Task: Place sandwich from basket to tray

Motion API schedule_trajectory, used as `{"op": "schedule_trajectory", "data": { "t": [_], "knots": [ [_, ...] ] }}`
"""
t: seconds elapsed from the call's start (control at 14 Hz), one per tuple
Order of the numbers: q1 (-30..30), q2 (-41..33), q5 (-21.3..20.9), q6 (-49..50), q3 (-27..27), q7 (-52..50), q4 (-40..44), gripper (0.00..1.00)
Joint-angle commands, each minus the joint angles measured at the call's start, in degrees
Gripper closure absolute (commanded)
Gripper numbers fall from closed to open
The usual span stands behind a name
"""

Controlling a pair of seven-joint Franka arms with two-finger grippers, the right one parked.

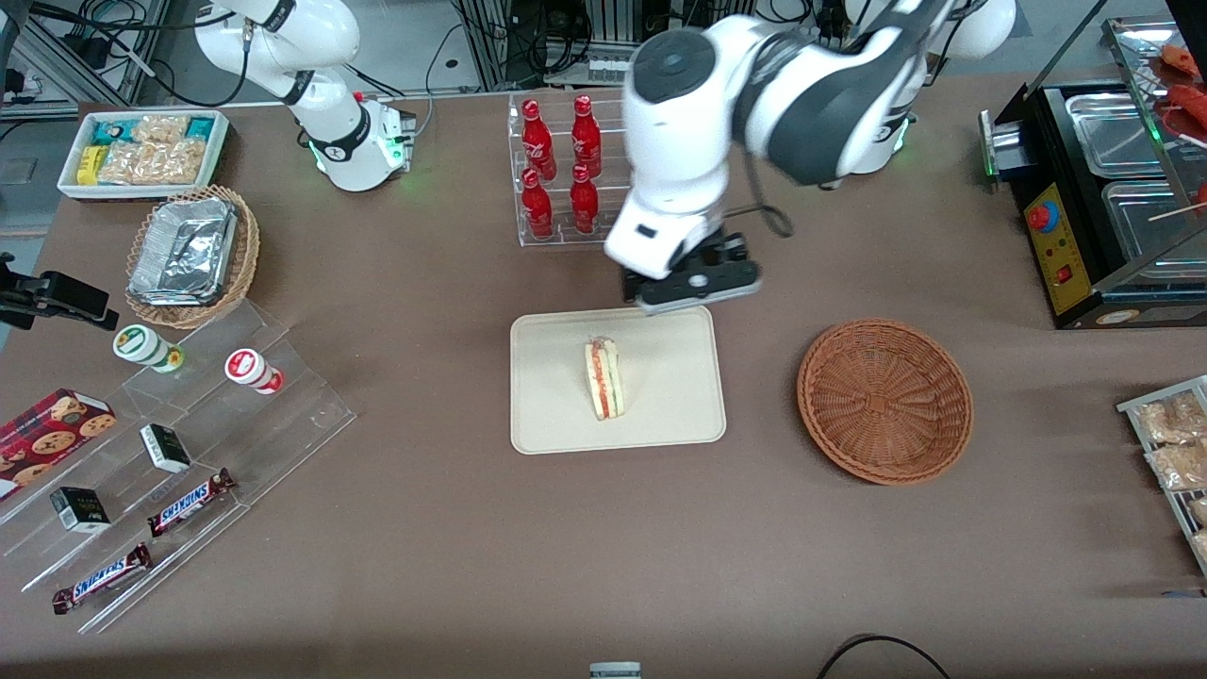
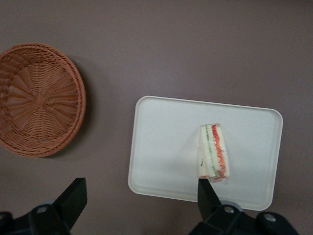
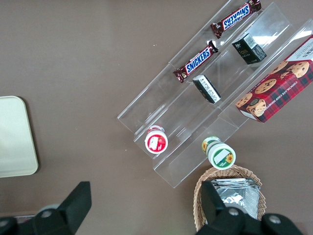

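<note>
sandwich (image 1: 603,379): lying on the tray (image 1: 547,415), near its middle, filling edge showing
basket (image 1: 884,401): empty, beside the tray toward the working arm's end
gripper (image 2: 139,196): fingers spread apart, holding nothing, raised above the tray's edge
judgement: placement looks complete

Even, bright overhead light; soft shadows beside the basket (image 1: 884,401) and tray (image 1: 552,377). Gripper (image 2: 142,203) above the tray casts faint shadow. Focus sharp.
</note>
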State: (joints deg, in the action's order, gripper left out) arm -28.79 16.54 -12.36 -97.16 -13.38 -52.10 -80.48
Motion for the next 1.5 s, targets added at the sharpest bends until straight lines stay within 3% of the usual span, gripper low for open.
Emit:
{"op": "schedule_trajectory", "data": {
  "t": [0.0, 0.64, 1.21, 1.43],
  "knots": [
    [-0.3, -6.9, 4.9, 4.9, 7.3, 10.3, -2.6, 0.00],
    [-0.3, -17.9, 8.8, 9.4, 24.2, 36.2, -9.7, 0.00],
    [0.0, -20.0, 8.8, 12.9, 30.5, 47.2, -9.7, 0.00],
    [8.2, -19.9, 11.4, 13.1, 28.3, 53.5, -9.8, 0.00]
  ]
}}
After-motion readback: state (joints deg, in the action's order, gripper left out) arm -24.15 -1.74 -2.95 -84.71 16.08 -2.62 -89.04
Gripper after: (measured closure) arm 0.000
